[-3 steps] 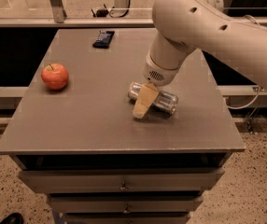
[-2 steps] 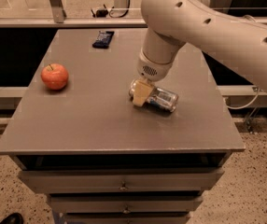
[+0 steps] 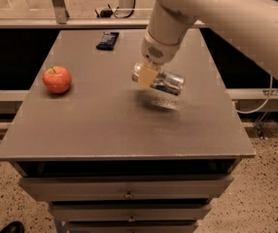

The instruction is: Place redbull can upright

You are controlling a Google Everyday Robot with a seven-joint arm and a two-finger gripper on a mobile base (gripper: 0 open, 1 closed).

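Observation:
The redbull can point(image 3: 165, 81) is a slim silver-and-blue can, lying roughly on its side and lifted a little above the grey table point(image 3: 105, 125), with its shadow on the tabletop below. My gripper point(image 3: 147, 75) hangs from the big white arm at the top right. It is shut on the can's left end, one tan finger point(image 3: 146, 75) across the front of it. The can's right end points toward the table's right edge.
A red apple point(image 3: 57, 79) sits at the table's left side. A small dark blue packet point(image 3: 107, 40) lies near the far edge. Drawers point(image 3: 129, 194) are below the tabletop. A metal frame stands behind the table.
The gripper has risen with the can, which lay on the table before and now hangs above it. The arm has shifted slightly left.

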